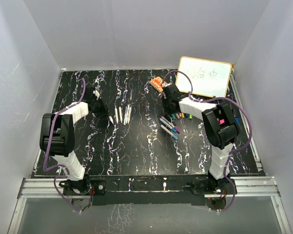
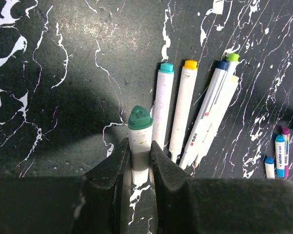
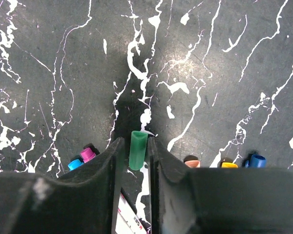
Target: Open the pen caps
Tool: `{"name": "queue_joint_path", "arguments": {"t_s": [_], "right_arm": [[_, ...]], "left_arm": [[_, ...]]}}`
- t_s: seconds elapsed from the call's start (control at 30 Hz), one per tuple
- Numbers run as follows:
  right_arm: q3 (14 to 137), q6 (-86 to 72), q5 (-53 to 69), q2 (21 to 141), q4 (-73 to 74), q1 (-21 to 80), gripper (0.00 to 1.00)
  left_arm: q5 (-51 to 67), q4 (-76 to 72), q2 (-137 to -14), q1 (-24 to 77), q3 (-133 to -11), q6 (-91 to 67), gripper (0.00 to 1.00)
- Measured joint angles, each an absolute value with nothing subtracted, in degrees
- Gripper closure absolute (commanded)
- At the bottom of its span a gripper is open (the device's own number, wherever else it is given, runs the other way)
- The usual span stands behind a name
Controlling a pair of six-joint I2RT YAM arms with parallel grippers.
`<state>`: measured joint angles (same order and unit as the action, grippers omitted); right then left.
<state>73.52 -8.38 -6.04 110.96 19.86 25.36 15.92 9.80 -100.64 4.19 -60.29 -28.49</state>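
Observation:
My left gripper (image 2: 139,146) is shut on a white marker barrel (image 2: 139,139) with a dark green end, low over the table; in the top view it (image 1: 104,110) sits left of the row of white markers (image 1: 123,114). Beside it lie several white markers (image 2: 183,109) with teal, yellow, blue and green ends. My right gripper (image 3: 135,143) is opening, with a green pen cap (image 3: 138,149) between its fingers, above the table; in the top view it (image 1: 170,104) is over the loose caps (image 1: 178,116). Blue (image 3: 74,164), pink (image 3: 88,154), salmon (image 3: 191,162) and yellow (image 3: 229,165) caps peek out beside its fingers.
Several capped pens (image 1: 168,126) lie right of centre. An orange patterned block (image 1: 157,84) lies at the back, next to a whiteboard (image 1: 205,76) at the back right. A white pen barrel (image 3: 127,217) lies under my right gripper. Grey walls enclose the table.

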Motion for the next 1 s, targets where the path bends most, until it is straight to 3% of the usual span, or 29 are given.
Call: {"name": "queue_joint_path", "arguments": {"t_s": [0.43, 0.67, 1.0], "right_arm": [[73.5, -8.0, -5.4, 109.6, 20.0, 25.4, 0.55], [71.5, -8.0, -4.3, 100.1, 19.7, 25.4, 0.53], [65.1, -8.0, -2.4, 91.5, 19.4, 26.4, 0.52]], "left_arm": [[17.0, 8.4, -103.7, 4.2, -60.3, -28.5, 0.84], [18.0, 7.2, -103.8, 4.2, -60.2, -28.6, 0.73], [18.3, 6.9, -103.8, 4.2, -60.2, -28.7, 0.70]]}}
